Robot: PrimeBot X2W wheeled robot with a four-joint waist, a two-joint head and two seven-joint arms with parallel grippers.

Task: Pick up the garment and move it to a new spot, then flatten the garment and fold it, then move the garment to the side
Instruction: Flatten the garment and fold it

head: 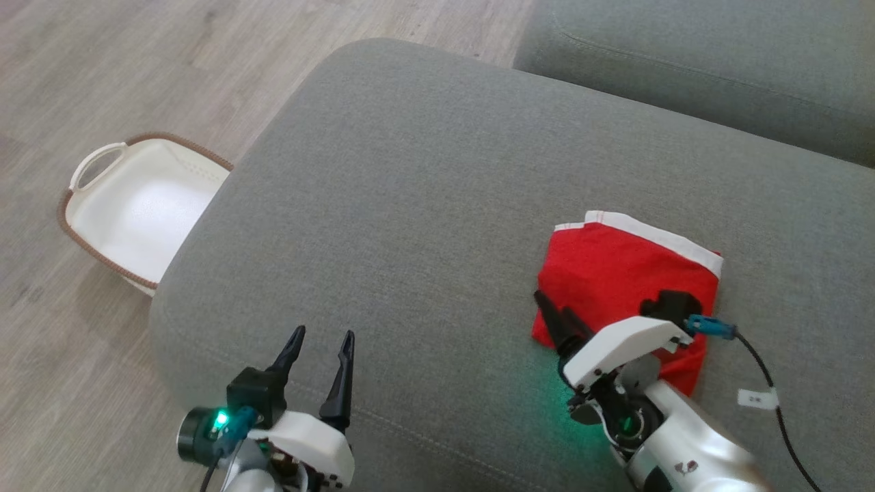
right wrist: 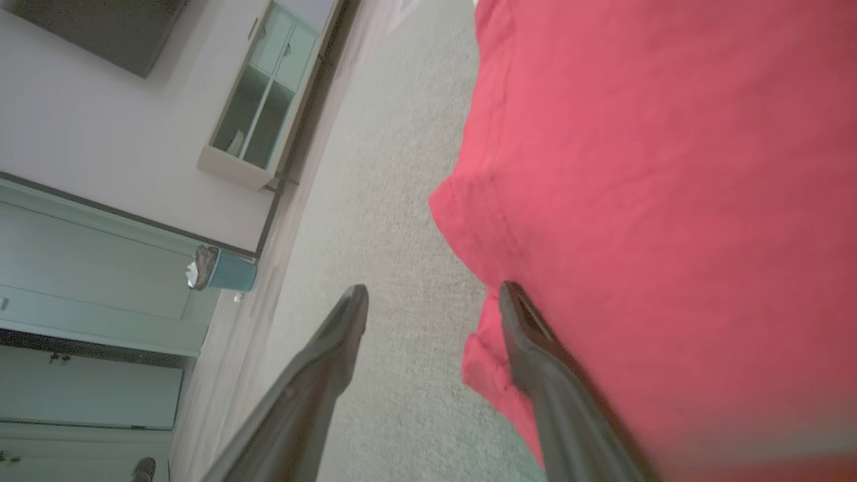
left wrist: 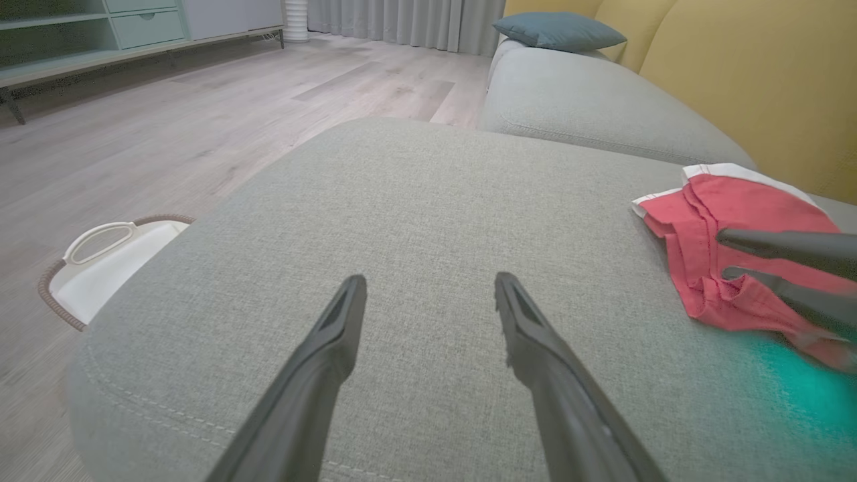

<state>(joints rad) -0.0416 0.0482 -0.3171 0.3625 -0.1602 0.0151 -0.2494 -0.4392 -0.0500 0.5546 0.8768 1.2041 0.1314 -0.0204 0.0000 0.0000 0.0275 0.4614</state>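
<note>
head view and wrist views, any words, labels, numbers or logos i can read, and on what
No text can be read.
White tag hanging by the right forearm: dark marks, too small to read.
Red mark on that forearm: a small logo, too blurred to read.
Garment, sofa, basket: no text seen on them.

- Left gripper point(left wrist: 430, 281) seen spread wide above cushion point(left wrist: 428, 187).
- Garment point(left wrist: 730, 214) laid at right; right gripper point(left wrist: 726, 254) parted over it.
- Basket point(left wrist: 100, 234) noted on floor, left.
</note>
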